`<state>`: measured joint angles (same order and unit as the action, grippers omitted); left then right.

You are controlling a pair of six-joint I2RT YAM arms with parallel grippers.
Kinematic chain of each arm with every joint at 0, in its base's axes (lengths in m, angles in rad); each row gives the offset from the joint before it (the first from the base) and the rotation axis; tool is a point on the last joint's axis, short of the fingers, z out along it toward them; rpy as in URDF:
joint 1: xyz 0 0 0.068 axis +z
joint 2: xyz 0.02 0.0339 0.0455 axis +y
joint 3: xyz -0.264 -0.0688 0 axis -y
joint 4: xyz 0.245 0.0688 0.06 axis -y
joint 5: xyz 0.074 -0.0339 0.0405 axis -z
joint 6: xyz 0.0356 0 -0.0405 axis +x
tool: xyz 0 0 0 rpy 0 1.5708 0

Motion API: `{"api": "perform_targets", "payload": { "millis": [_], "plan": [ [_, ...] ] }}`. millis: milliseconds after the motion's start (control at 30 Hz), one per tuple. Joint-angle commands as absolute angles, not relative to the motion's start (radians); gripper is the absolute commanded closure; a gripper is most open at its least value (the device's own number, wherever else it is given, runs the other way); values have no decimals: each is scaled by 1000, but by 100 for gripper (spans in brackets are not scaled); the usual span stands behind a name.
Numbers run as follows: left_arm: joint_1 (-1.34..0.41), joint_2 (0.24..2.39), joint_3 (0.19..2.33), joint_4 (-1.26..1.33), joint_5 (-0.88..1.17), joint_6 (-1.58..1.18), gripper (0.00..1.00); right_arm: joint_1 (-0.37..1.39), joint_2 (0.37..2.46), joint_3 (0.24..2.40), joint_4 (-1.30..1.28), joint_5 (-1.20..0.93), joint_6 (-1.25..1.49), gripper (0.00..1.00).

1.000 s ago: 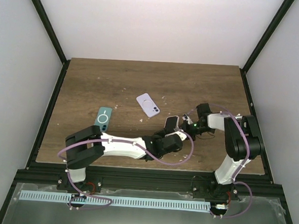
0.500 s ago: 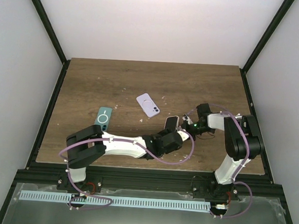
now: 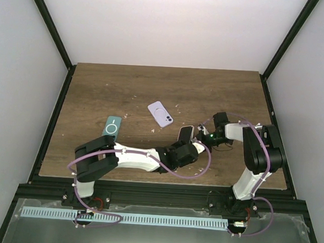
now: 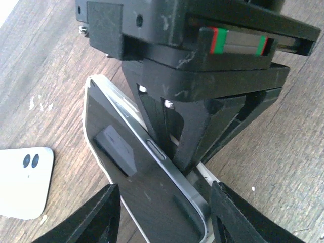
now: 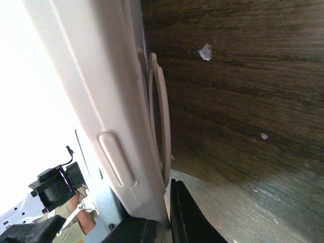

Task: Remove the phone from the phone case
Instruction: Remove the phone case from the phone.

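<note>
- The phone [image 4: 136, 182] is not yet out of the phone case [image 5: 101, 101]. The two hang together, tilted on edge above the table [image 3: 125, 86], right between the two pincers.
- The left pincer [image 4: 164, 217] has its fingers [image 4: 98, 217] about half open. One sits against each long side of the cased phone, and to me that looks like a hold across its width.
- The right pincer [image 4: 182, 152] comes in from the far side. Its jaws are nearly together, pinched on the case wall just beside the phone's side buttons.
- Next to the right pincer's tips the phone's silver edge shows bare, with a strip of white case standing slightly off behind it. I'd judge that side has begun to peel.
- On the side away from the right pincer, the white rim hugs the screen edge, so most of the work is left: free the rest of the rim and pull the two apart.
- I can read no brand name or lettering anywhere.
- The only markings are a raised ring on the case back, and small red and green stripes on the right pincer's body.
- Well beyond the left pincer lie a lilac phone-shaped piece [image 3: 160, 113] and a teal phone-shaped piece [image 3: 112, 128], each with a ring mark.
</note>
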<state>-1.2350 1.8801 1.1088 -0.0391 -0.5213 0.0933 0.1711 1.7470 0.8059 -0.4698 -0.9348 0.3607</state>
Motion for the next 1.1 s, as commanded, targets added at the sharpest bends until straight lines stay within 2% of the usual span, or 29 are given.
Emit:
{"api": "perform_targets", "payload": {
  "millis": [0,433,733,967,1067],
  "plan": [
    [-1230,1897,1109,-30,-584,105,49,164,1729,816,-462,-973,389,99],
    [-1239,1915,1045,29,-798,284,50,163,1749,821,-472,-1012,376,99],
    [-1235,1917,1014,65,-869,367,45,164,1769,836,-485,-1033,374,99],
    [-1226,1901,992,55,-866,346,57,163,1775,834,-479,-1040,368,99],
    [-1218,1899,988,44,-876,332,58,162,1786,839,-480,-1057,370,99]
  ]
}}
